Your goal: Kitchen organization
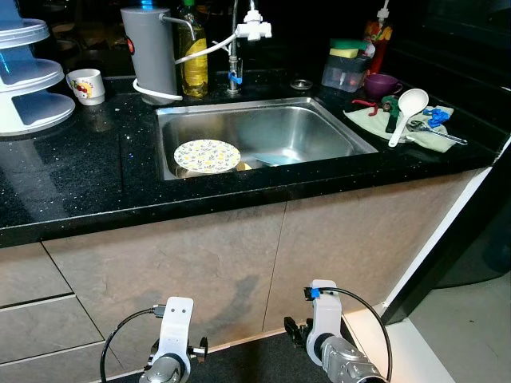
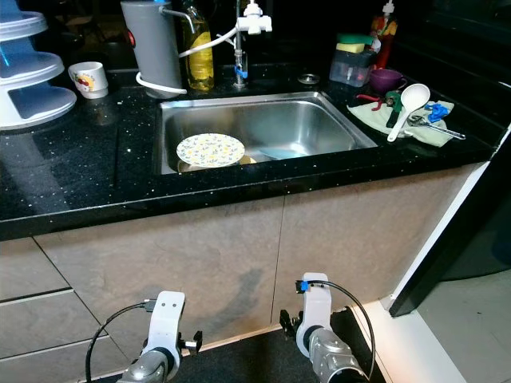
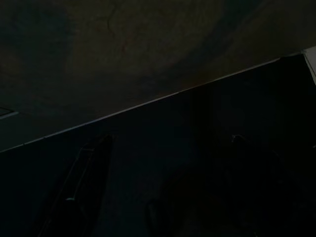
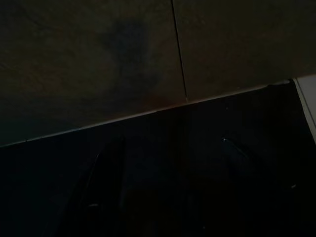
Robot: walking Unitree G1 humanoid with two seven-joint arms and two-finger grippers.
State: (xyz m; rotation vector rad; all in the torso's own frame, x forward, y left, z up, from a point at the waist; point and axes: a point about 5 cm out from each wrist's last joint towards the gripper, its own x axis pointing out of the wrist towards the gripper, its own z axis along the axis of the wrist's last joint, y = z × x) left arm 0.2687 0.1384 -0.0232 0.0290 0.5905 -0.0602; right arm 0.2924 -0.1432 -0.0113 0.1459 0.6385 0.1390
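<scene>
A floral plate [image 1: 207, 155] lies in the steel sink [image 1: 319, 128], beside a blue-grey cloth [image 1: 277, 159]. A white ladle [image 1: 406, 108] and small tools [image 1: 435, 121] rest on a pale green towel [image 1: 425, 137] at the counter's right. Both arms hang idle low in front of the cabinet doors, the left wrist [image 1: 172, 343] and the right wrist [image 1: 323, 331] well below the counter. In the dark wrist views my left gripper [image 3: 170, 139] and right gripper [image 4: 172, 141] each show two fingers spread apart over the dark floor, with nothing between them.
Behind the sink stand a grey canister [image 1: 149, 49], an oil bottle [image 1: 192, 56] and a tap [image 1: 236, 48]. A tiered white rack [image 1: 28, 76] and a mug [image 1: 86, 85] are at the left. A clear box with sponges [image 1: 345, 70] and a purple cup [image 1: 381, 83] sit at the back right.
</scene>
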